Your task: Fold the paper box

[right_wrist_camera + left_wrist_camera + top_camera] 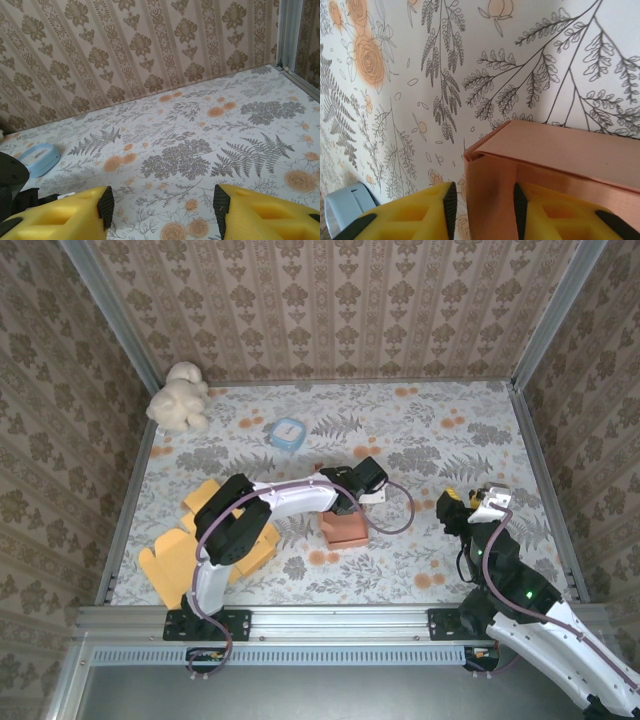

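About halfway back across the flower-printed worktop (450,440), the right fingers (70,217) hang released above the right side, spread wide with nothing between them. Left of them lie flat yellow cardboard sheets (165,562), partly under the left arm, which stretches toward the middle. There the orange paper box (345,530) stands, just right of centre and well apart from the right arm. In the left wrist view, the left fingers (420,220) straddle one corner of the box (560,150), one outside its wall and one against its orange face. They are loosened rather than clenched, with a sliver of worktop showing between the outer finger and the wall. Farther back sits a pale blue container (287,433). A cream plush toy (180,395) rests in the far left corner against the patterned wall (330,300).
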